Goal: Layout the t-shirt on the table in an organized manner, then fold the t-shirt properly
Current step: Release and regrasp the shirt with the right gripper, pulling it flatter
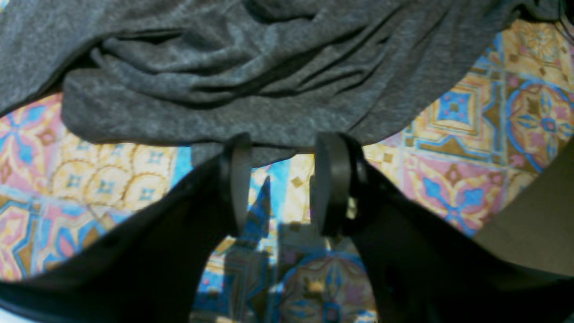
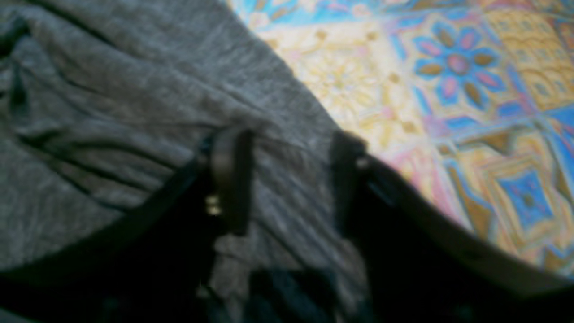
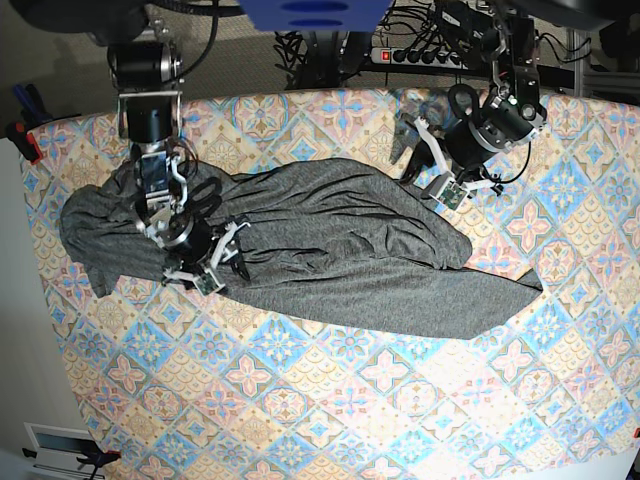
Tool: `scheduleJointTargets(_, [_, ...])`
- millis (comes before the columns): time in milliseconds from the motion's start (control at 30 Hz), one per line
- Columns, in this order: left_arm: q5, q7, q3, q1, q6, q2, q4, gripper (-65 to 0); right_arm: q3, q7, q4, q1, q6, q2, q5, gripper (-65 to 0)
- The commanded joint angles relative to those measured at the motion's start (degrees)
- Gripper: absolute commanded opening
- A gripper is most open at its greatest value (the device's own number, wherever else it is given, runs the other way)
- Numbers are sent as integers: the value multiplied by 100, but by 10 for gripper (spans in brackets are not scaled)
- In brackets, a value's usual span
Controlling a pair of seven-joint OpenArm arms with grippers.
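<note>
The dark-grey t-shirt (image 3: 330,250) lies crumpled and stretched across the table (image 3: 330,400), from the far left to a tapered end at the right. In the base view my right gripper (image 3: 225,268) hovers over the shirt's left part. The blurred right wrist view shows this gripper (image 2: 289,139) with jaws apart and grey t-shirt (image 2: 112,112) fabric lying between them. My left gripper (image 3: 418,165) sits at the shirt's back edge. In its wrist view the left gripper (image 1: 283,143) stands open over bare table (image 1: 89,179), its tips just short of the folded t-shirt (image 1: 224,76) hem.
Behind the table's back edge hang a power strip and cables (image 3: 400,50). A red clamp (image 3: 25,140) grips the table's left corner. A white floor strip (image 3: 20,350) runs along the left edge. The table edge (image 1: 533,215) shows close to the left gripper's right.
</note>
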Motion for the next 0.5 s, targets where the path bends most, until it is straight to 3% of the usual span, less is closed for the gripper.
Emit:
scheduleJointTargets(0, [-65, -110, -19, -32, 0, -34, 93, -419, -24, -608, -140, 142, -171, 35, -410, -483])
scheduleJointTargets(100, [-65, -110, -19, -32, 0, -34, 93, -419, 38, -608, -351, 520, -206, 35, -410, -650])
scheduleJointTargets(200, [-65, -110, -10, -23, 0, -34, 93, -419, 355, -617, -562, 766, -434, 141, -410, -623])
scheduleJointTargets(467, [-65, -101, -10, 12, 0, -26, 93, -419, 1805, -608, -1230, 1848, -1568, 237, -410, -650])
